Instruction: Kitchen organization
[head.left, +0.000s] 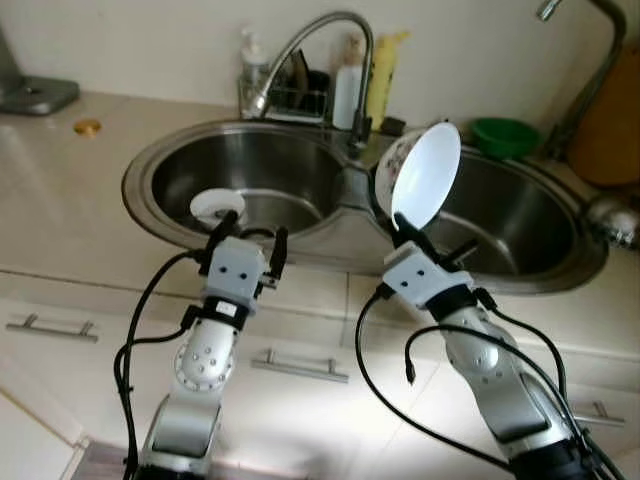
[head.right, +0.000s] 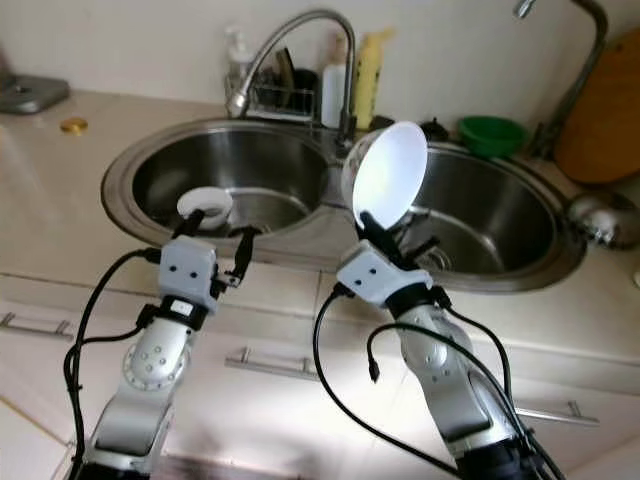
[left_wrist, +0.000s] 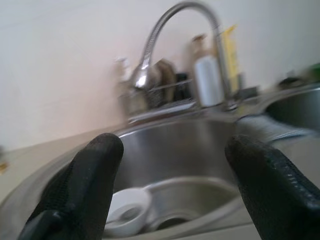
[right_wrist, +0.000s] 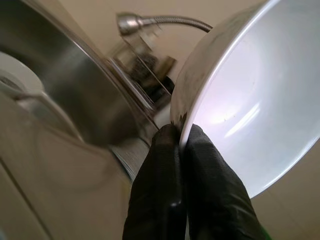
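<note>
Beige counter (head.left: 60, 190), dbl steel sink (head.left: 165, 160) set in; gold lid (head.left: 87, 127), green bowl (head.left: 503, 135) on top.

Left basin (head.left: 270, 175): open except small white cup (head.left: 217, 206) at near rim, just ahead of left gripper (head.left: 247, 240). Faucet (head.left: 320, 50) arches over divider. Right gripper (head.left: 432, 243) pinches white bowl (head.left: 425, 172), blocking approach to right basin (head.left: 520, 215)

A double sink (head.left: 150, 165) sits in the table (head.left: 60, 220). A small dish (head.left: 217, 206) lies in its left basin, and the faucet (head.left: 325, 40) rises behind. The right end effector (head.left: 404, 232) holds a bowl (head.left: 425, 175) above the divider.
</note>
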